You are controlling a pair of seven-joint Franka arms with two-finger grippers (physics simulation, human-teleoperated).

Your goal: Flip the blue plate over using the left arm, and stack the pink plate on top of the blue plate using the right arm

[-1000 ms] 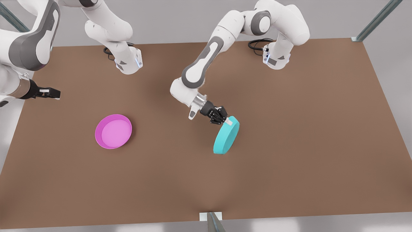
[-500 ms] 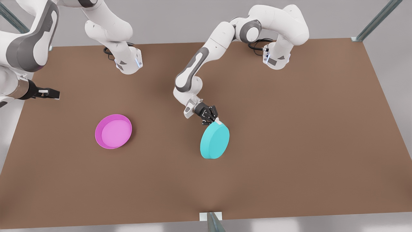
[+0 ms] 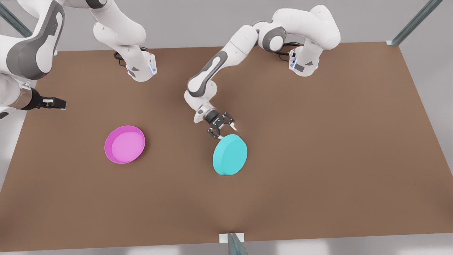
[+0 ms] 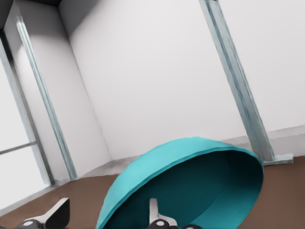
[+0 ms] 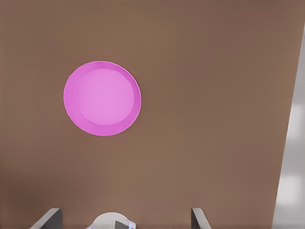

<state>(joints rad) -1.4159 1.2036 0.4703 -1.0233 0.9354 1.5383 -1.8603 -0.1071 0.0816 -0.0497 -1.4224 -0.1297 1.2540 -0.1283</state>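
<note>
brown table (image 3: 318, 159) | grey metal frame posts (image 3: 414, 23) at corners | white walls (image 4: 157, 71) bkgd

We see a simulated robot test cell: a bare brown table (image 3: 318, 148), plain white walls (image 4: 157, 71), metal frame posts (image 4: 238, 81), and two arm bases (image 3: 141, 69) bolted on.
</note>
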